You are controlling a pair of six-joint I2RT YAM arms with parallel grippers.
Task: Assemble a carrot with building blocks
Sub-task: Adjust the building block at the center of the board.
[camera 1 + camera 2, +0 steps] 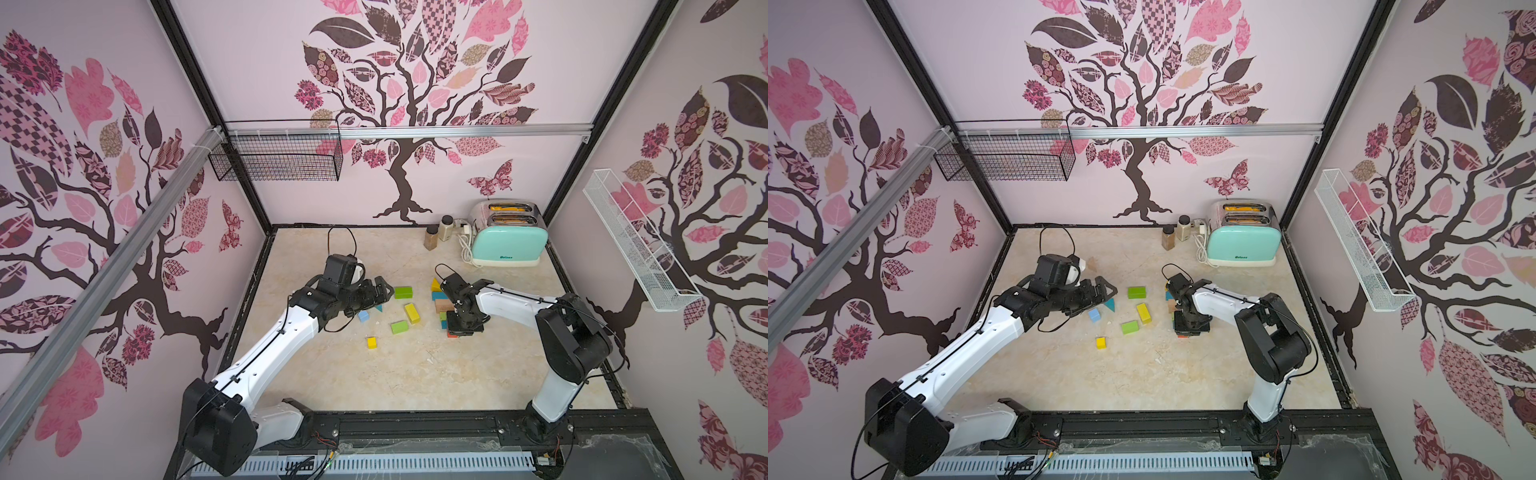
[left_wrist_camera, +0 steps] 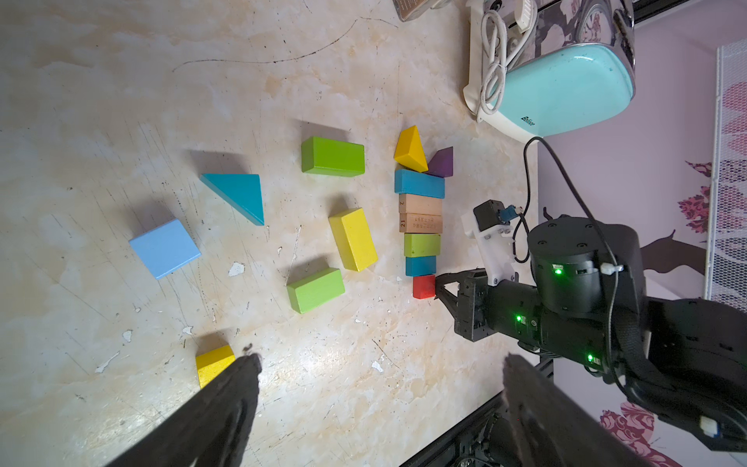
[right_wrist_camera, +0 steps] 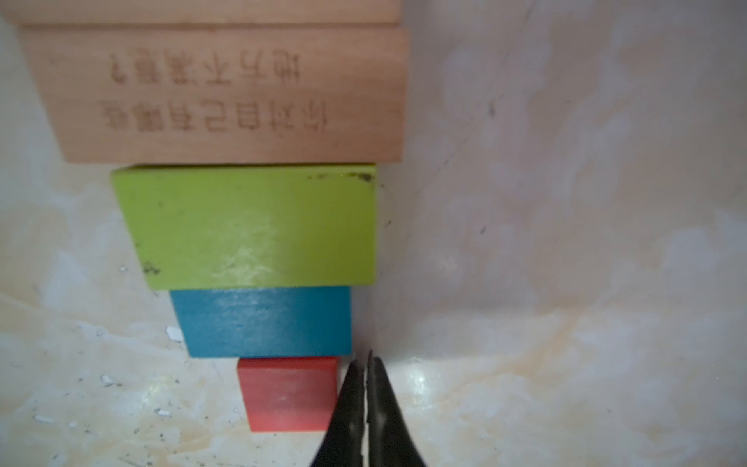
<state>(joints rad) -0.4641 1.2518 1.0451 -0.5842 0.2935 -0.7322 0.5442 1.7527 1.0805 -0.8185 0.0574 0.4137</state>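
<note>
Right pincer [image 3: 365, 366] sat closed, empty, beside the red cube [image 3: 289, 394]; a gentle nudge would align it. Left pincer [image 1: 383, 289] gaped wide.

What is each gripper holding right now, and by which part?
Nothing. Right gripper: jaws shut, empty, beside the red block. Left gripper: jaws open, empty.
</note>
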